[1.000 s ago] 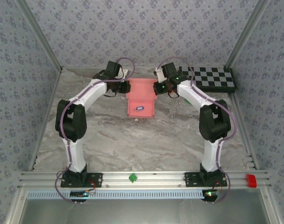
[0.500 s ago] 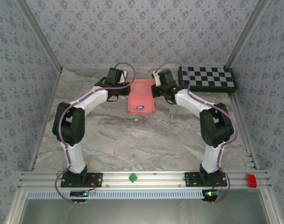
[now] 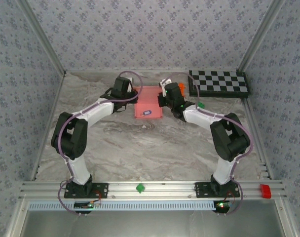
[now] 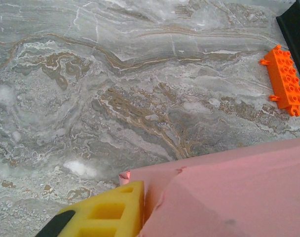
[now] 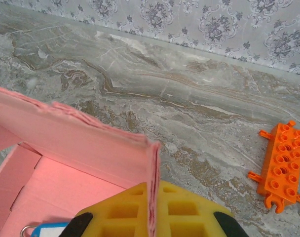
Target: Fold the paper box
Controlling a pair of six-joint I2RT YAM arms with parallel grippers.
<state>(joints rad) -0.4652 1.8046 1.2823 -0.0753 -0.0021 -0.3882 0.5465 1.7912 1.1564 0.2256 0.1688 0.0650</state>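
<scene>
Two white arms reach across a marbled table (image 3: 115, 143) to a pink box (image 3: 149, 98) at the far middle.

The left gripper (image 3: 133, 98) sits against the box's left side. In its wrist view, one yellow pad (image 4: 108, 215) touches a ragged corner of pink card just to its right. The other finger is out of frame, so I cannot tell whether this gripper is pinching or spread.

Over the last second both grippers have turned almost in place. The box was about as wide then, and still reads as a rectangle between the two grippers. I judge that the lid is being raised to close the box.

A small blue tag (image 3: 146, 113) lies inside the box.

The right gripper (image 5: 152, 210) is pressed together on the box's right wall. The thin edge of the card runs straight down between its yellow pads (image 5: 189, 210). Ahead of this gripper and to its right, an orange brick (image 5: 281, 168) lies on the table, well apart from the box.

The top looks open, so the closing folds appear to remain.
</scene>
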